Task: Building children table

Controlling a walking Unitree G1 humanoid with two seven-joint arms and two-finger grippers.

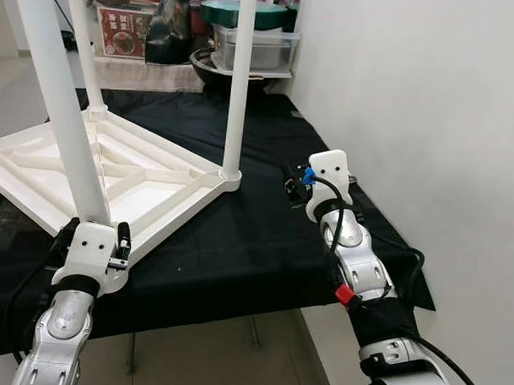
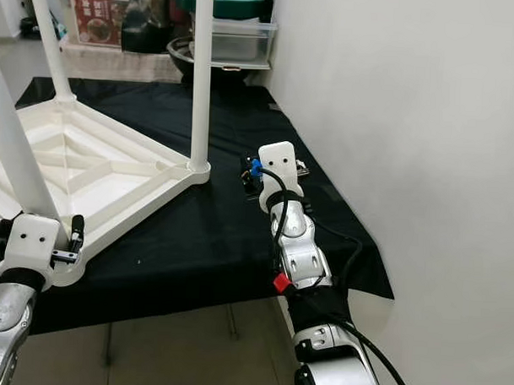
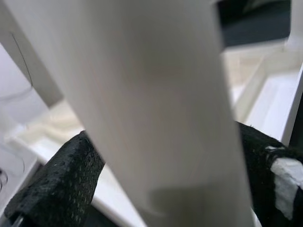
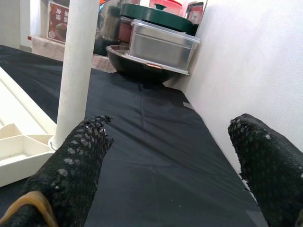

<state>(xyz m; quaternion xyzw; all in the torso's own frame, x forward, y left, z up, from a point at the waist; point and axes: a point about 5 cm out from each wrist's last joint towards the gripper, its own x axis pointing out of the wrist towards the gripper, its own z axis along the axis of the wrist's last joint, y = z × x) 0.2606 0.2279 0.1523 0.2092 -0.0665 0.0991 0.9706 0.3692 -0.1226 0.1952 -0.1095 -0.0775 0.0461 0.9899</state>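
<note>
Upside down on the black cloth (image 1: 238, 242), the white ribbed plastic tabletop (image 1: 131, 180) looks light, stiff, slippery; left gripper (image 1: 93, 237) clasps its near tubular leg (image 1: 61, 110) low by the socket, right gripper (image 4: 175, 165) spread empty.

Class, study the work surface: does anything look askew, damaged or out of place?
The white table top lies upside down on the black cloth, tilted, its near corner overhanging the edge where the left gripper clasps a leg. No damage shows.

Printed box (image 1: 123, 29) at back: lettering too small to read.
</note>
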